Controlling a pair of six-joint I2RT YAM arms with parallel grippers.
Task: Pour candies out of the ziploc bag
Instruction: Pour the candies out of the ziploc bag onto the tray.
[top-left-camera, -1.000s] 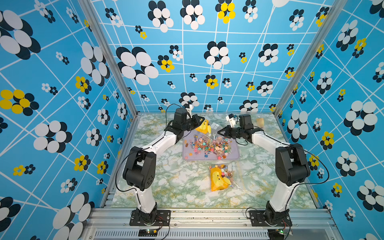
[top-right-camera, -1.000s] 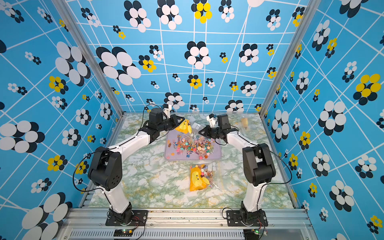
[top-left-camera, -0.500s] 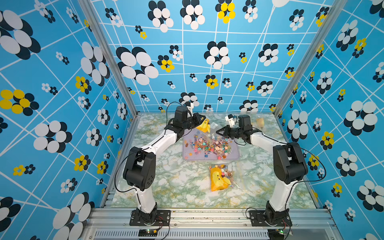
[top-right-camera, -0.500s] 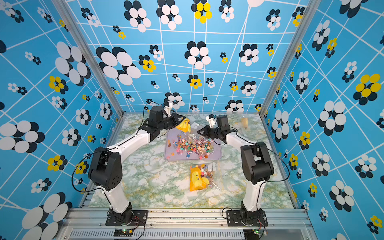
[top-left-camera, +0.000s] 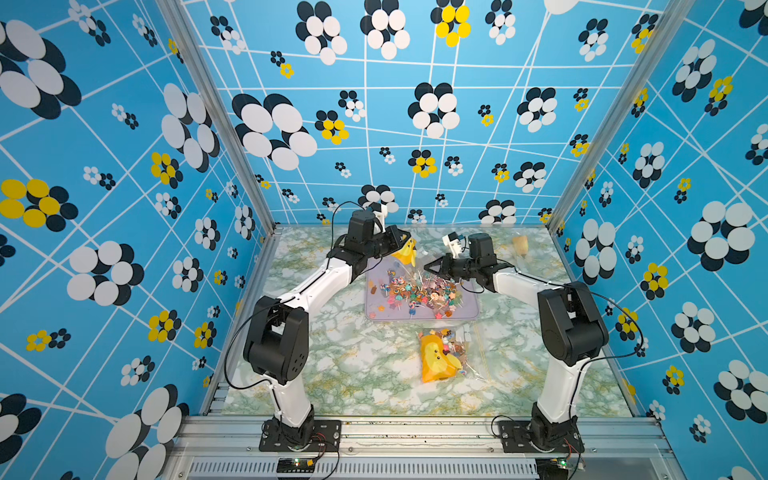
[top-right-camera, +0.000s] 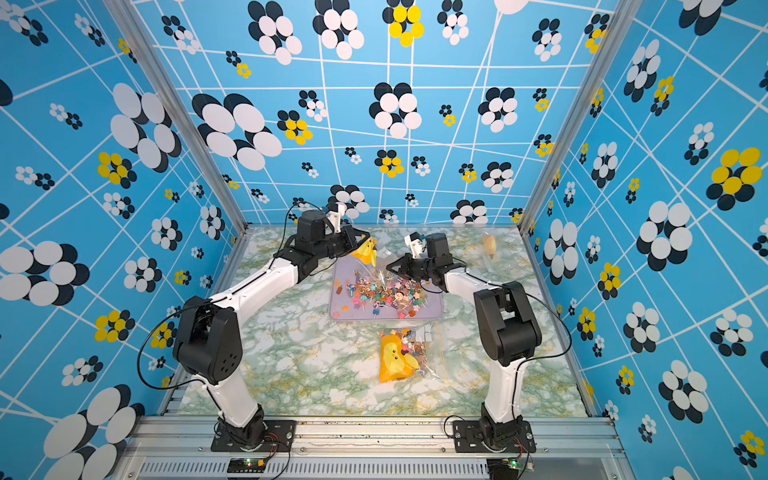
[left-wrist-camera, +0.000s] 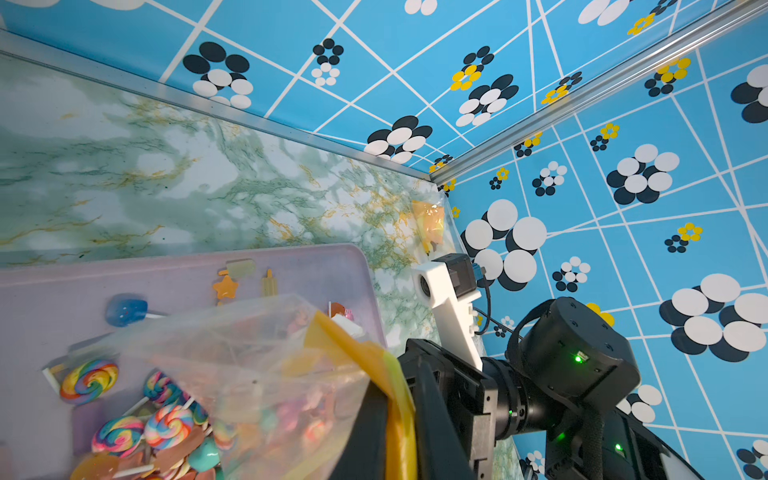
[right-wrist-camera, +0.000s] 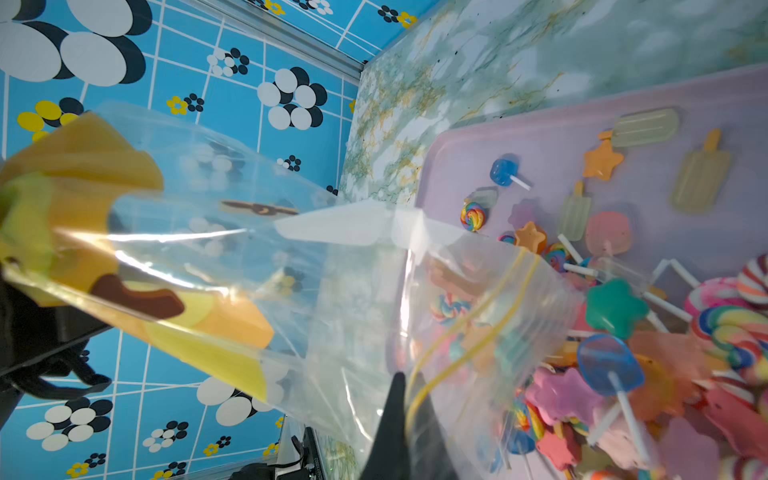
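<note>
ziploc bag (right-wrist-camera: 249, 257): no readable print is being shown.
tray (right-wrist-camera: 727, 91): no readable marking is being shown.

The ziploc bag (right-wrist-camera: 332, 291) is glossy clear plastic film, the tray (right-wrist-camera: 540, 137) matt plastic, the candies (right-wrist-camera: 615, 307) shiny.

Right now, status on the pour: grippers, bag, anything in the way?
Left gripper shut on ziploc bag, yellow end; right gripper shut on its mouth edge. Bag over lilac tray, candies spread in it. Second bag lies apart, not in the way.
</note>
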